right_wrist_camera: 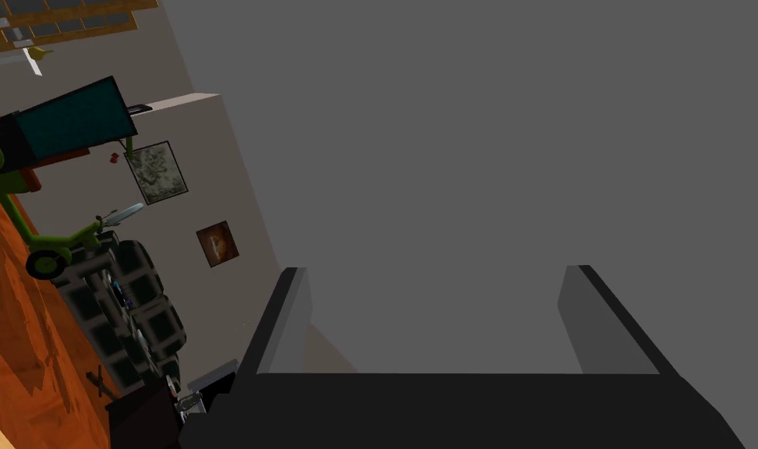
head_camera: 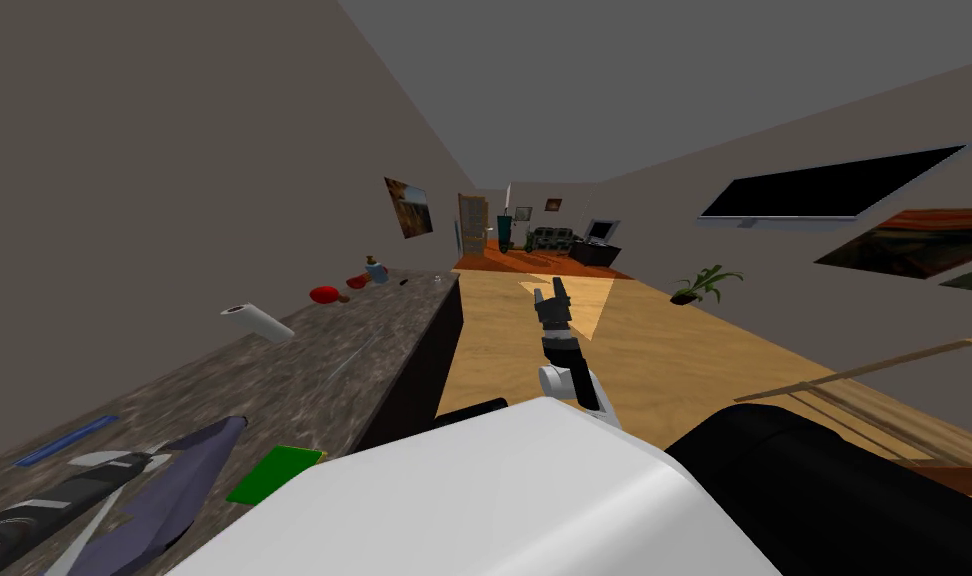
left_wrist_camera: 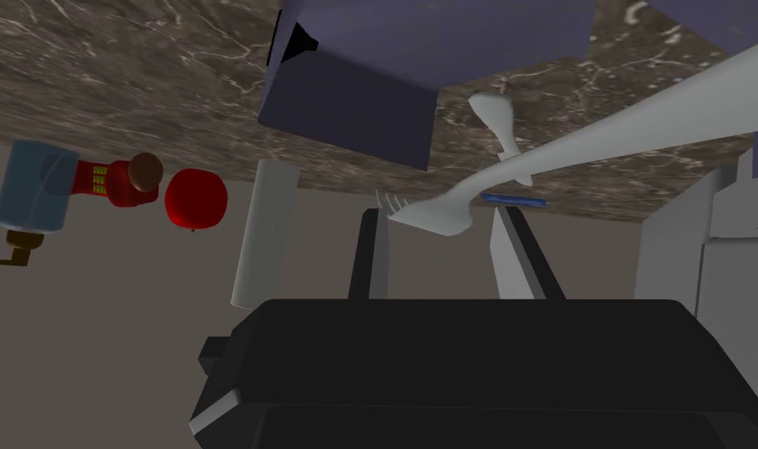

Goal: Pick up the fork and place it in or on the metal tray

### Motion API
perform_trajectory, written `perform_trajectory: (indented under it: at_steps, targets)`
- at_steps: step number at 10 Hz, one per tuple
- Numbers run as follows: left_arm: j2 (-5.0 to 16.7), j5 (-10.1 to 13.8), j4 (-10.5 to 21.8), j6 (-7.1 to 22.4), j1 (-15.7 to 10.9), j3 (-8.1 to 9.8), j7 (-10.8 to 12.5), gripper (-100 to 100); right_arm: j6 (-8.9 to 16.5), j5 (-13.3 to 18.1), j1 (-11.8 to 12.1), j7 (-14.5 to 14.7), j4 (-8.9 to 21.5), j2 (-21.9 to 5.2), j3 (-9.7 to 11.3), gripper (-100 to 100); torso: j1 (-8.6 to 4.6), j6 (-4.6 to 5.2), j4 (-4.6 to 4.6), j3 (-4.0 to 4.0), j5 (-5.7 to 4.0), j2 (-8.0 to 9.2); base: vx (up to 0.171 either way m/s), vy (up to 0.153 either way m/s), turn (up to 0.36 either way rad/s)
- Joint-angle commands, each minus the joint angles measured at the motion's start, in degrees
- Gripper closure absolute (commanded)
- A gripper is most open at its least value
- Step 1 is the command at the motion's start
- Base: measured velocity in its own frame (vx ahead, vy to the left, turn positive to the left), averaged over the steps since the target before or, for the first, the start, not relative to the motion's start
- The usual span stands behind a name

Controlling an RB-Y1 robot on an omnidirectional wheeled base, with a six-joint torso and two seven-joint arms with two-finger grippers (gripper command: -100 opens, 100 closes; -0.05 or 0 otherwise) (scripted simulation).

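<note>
Left hand: The left gripper [left_wrist_camera: 440, 218] was just beside the tray [left_wrist_camera: 346, 109]. Its two fingers were pulled in close and pinched the fork [left_wrist_camera: 588, 144] by its head.
Why held so: I think it took the head end so that the long handle could reach over the tray and be laid down there.
Fork's place: The fork looked lifted off the counter [head_camera: 304, 370], right next to the tray's edge. I could not tell if its handle touched the tray.
Fork's look: It was plain light grey all over. It had short pointy tines, a wide scooped head and a long smooth handle. It looked thin and slippery, so it might turn in the pinch.
Tray: It was blue-grey with flat sides and sat on the dark stony counter.
Other things: A white roll [left_wrist_camera: 264, 234] and a red apple [left_wrist_camera: 196, 200] lay past the tray, nearer the wall. I think they were not part of this job.
Right hand: The right gripper [head_camera: 550, 292] was well apart from the tray, out over the wood floor [head_camera: 614, 340]. Its fingers were wide apart and held nothing. I think it waited there so it would not bump anything.
</note>
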Motion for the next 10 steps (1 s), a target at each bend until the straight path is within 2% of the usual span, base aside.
perform_trajectory:
  at_steps: [1,2,3,7,8,9,10]
  targets:
    - [0.25,0.92,0.28,1.66,0.82,0.31,1.34,100,0.0,0.0,0.0,0.0,0.0,0.0,0.0,0,0.0,0.0,0.0,0.0,0.0,0.0,-0.113,0.051,-0.074]
    - [0.04,0.45,0.1,0.76,0.8,0.37,0.68,100,0.0,0.0,0.0,0.0,0.0,0.0,0.0,0,-0.01,-0.04,-0.03,-0.07,0.0,-0.11,-0.05,0.026,-0.011]
    - [0.02,0.49,0.15,0.94,0.93,0.42,0.82,-100,0.0,0.0,0.01,0.0,0.0,0.0,0.0,0,-0.11,-0.01,-0.07,-0.2,-0.01,-0.36,-0.012,0.005,0.005]
    - [0.01,0.49,0.15,0.93,0.94,0.4,0.81,-100,0.0,0.0,0.02,0.0,-0.01,0.0,0.0,0,-0.25,0.02,-0.16,-0.4,-0.05,-0.69,-0.001,0.001,0.0]
    - [0.01,0.49,0.16,0.93,0.94,0.4,0.81,0,0.0,0.0,0.02,0.0,-0.01,0.0,0.0,0,-0.25,0.02,-0.16,-0.41,-0.05,-0.7,0.0,0.0,0.0]
    - [2.87,1.91,-1.81,2.37,2.44,2.57,1.72,-100,0.0,0.0,0.02,0.0,-0.01,0.0,0.0,0,-0.25,0.02,-0.16,-0.41,-0.05,-0.7,-0.009,0.012,0.13]
    - [4.22,2.63,-2.79,3.09,3.19,3.66,2.18,-100,-0.01,0.0,0.03,0.0,-0.01,0.0,0.0,0,-0.23,0.0,-0.16,-0.4,-0.06,-0.69,-0.016,0.021,0.139]
